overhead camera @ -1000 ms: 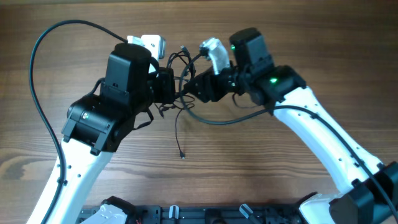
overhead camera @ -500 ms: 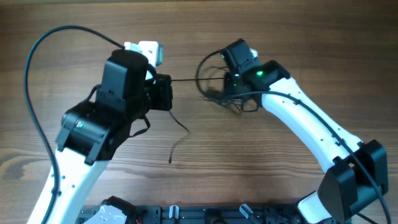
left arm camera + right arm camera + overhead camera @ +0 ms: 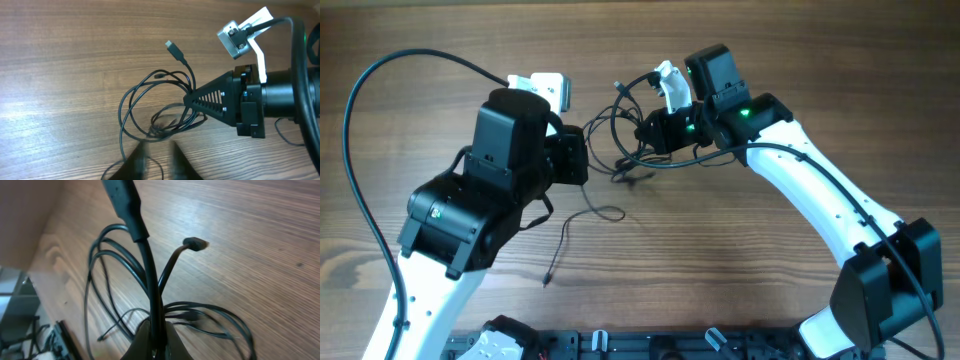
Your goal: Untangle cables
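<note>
The cables (image 3: 620, 135) are thin black cords in loose tangled loops between the two arms. One strand trails down the table to a plug end (image 3: 548, 282). My right gripper (image 3: 642, 130) is shut on the cords; in the right wrist view its fingertips (image 3: 156, 330) pinch a black cord (image 3: 150, 280), with a plug end (image 3: 196, 243) sticking up beside it. The left wrist view shows the right gripper (image 3: 192, 97) clamped where the loops (image 3: 131, 97) meet. My left gripper (image 3: 157, 150) is slightly open just short of the loops, blurred, with nothing between its fingers.
A thick black arm cable (image 3: 360, 130) arcs over the table's left side. White camera mounts sit on the left wrist (image 3: 545, 85) and the right wrist (image 3: 667, 80). A black rail (image 3: 620, 345) runs along the front edge. The table (image 3: 740, 260) is brown wood.
The cord that was stretched taut between the grippers has gone slack. My left gripper has opened and let it go, and a strand now lies lower left. The right gripper moved back left with the loops.
</note>
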{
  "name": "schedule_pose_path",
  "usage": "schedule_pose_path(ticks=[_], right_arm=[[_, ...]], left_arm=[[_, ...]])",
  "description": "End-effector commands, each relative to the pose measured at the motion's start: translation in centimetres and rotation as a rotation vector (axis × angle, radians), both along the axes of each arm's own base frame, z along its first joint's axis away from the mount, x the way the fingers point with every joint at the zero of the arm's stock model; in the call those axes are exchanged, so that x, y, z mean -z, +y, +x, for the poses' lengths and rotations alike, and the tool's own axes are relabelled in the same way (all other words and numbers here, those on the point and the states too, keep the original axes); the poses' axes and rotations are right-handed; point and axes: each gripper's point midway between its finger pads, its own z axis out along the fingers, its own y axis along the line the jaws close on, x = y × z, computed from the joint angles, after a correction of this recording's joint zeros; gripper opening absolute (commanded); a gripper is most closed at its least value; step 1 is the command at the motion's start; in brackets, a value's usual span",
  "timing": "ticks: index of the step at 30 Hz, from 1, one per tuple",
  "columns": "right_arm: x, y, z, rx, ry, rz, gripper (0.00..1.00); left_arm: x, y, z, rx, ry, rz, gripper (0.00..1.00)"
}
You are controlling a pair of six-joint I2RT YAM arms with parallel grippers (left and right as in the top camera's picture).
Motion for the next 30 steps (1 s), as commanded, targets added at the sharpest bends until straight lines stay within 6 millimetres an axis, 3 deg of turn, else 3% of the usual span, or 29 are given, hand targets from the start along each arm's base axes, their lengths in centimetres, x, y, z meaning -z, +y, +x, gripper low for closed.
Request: schedule_pose_path(ticks=[1,4,6,9,12,14,17,20,24,25,26,29,30], right_arm=[[-2.7,2.0,-1.0,-0.112,-0.018,0.151,0.04],[-7.2,3.1,-1.4,-0.184,-0.13,0.277,0.04],[-10.1,2.8,-1.6,-0.182,-0.221,0.303,0.04],[-14.8,0.6,-1.3,-0.069,-0.398,0.264,0.04],[-18.7,-0.8,-2.7,-0.033,-0.504,0.281,0.04],[-19.5,-1.3,-3.4,-0.032,-0.515,0.283,0.04],[-18.0,-2.1,-2.9,0.022,-0.481,0.218,0.04],[-18.0,-2.2,-3.0,0.029,-0.471,0.217,0.04],[-21.4,-2.3,-5.1,-0.001,-0.514,0.31,0.04],[-22.6,-2.7,-5.8,0.005,-0.535,0.333,0.19],[-23.5,-3.0,-6.4,0.004,-0.559,0.345,0.41],[-26.5,-4.2,-8.8,0.0,-0.646,0.383,0.84],[-27.2,-4.7,-9.3,0.013,-0.67,0.387,0.91]], left_arm=[[-0.1,0.2,0.7,-0.015,-0.004,0.013,0.31],[1.9,-0.3,1.7,-0.015,0.057,0.042,0.16],[3.2,-0.6,2.3,-0.014,0.094,0.059,0.12],[4.4,-0.8,2.8,-0.014,0.128,0.074,0.11],[4.3,-0.8,2.9,-0.014,0.12,0.071,0.14],[4.2,-0.9,3.0,-0.014,0.117,0.069,0.15],[4.3,-0.8,2.8,-0.013,0.124,0.072,0.17],[4.6,-0.7,2.6,-0.011,0.137,0.082,0.21],[4.5,0.0,2.9,-0.039,0.125,0.109,0.27],[4.6,0.0,2.9,-0.039,0.125,0.109,0.36],[4.6,0.0,2.9,-0.039,0.125,0.109,0.41],[4.8,-0.1,3.0,-0.039,0.133,0.113,0.46],[5.0,-0.1,3.0,-0.039,0.136,0.114,0.46]])
